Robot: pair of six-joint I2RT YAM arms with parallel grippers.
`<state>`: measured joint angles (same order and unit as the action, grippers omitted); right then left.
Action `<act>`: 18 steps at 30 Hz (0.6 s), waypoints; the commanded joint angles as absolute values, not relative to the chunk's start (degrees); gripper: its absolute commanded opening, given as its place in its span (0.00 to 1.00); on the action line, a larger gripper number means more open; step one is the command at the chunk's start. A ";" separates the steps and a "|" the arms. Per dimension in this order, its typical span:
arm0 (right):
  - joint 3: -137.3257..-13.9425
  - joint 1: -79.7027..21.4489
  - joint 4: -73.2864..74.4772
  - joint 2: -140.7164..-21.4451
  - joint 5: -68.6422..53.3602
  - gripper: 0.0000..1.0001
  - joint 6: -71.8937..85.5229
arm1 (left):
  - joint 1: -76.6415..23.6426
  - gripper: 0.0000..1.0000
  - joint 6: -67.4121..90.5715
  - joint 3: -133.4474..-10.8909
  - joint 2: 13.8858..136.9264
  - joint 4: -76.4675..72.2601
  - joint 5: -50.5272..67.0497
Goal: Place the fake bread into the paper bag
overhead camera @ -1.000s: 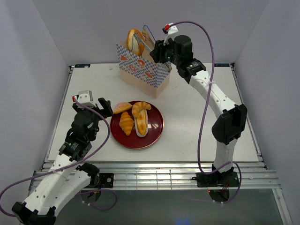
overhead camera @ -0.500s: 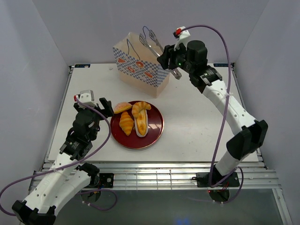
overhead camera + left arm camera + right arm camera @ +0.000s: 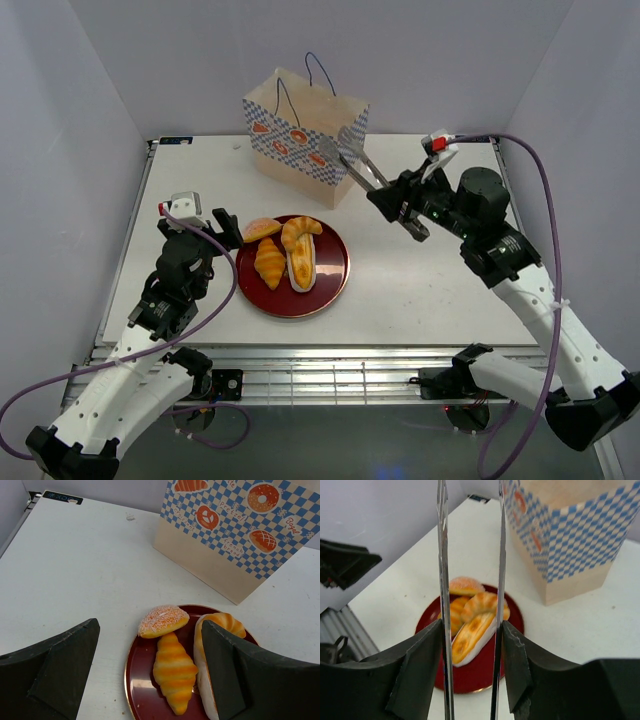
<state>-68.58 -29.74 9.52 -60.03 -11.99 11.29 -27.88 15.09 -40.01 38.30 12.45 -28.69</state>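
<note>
The paper bag (image 3: 300, 135) stands upright at the back of the table, blue-white checked with dark cord handles. Fake bread lies on a dark red plate (image 3: 335, 285): a sugared bun (image 3: 261, 229), a croissant (image 3: 270, 262), a cream-topped loaf (image 3: 300, 270) and a second croissant (image 3: 302, 232). My right gripper (image 3: 400, 205) is shut on metal tongs (image 3: 350, 160). The tong arms (image 3: 442, 555) stand apart and empty, pointing toward the bag (image 3: 570, 535). My left gripper (image 3: 215, 228) is open and empty just left of the plate.
White walls close the table on the left, back and right. A metal rail runs along the near edge (image 3: 340, 360). The right arm's purple cable (image 3: 545, 200) arcs over the right side.
One second ago the tongs held a bread over the bag's mouth. Then they were empty, and the right arm has swung down and to the right, away from the bag. The left arm has not moved.
</note>
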 commanded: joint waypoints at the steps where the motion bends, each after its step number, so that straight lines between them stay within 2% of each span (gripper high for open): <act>1: -61.28 -29.88 9.59 -55.21 -18.26 0.54 17.21 | -28.04 0.93 14.77 -40.78 37.88 12.66 -29.53; 3: -55.56 -30.15 9.58 -52.04 -23.11 0.54 19.06 | -28.04 0.93 14.68 -40.70 37.79 12.57 -29.88; 9: -38.53 -30.85 7.56 -45.80 -21.80 0.54 27.68 | -28.04 0.93 14.50 -40.78 38.14 12.74 -30.23; 13: -30.79 -30.76 5.98 -44.74 -20.65 0.55 30.66 | -28.04 0.93 14.50 -40.61 38.14 12.66 -30.32; 18: -25.67 -30.85 -2.69 -47.37 -21.97 0.55 36.45 | -28.04 0.93 14.50 -40.69 39.11 12.57 -29.71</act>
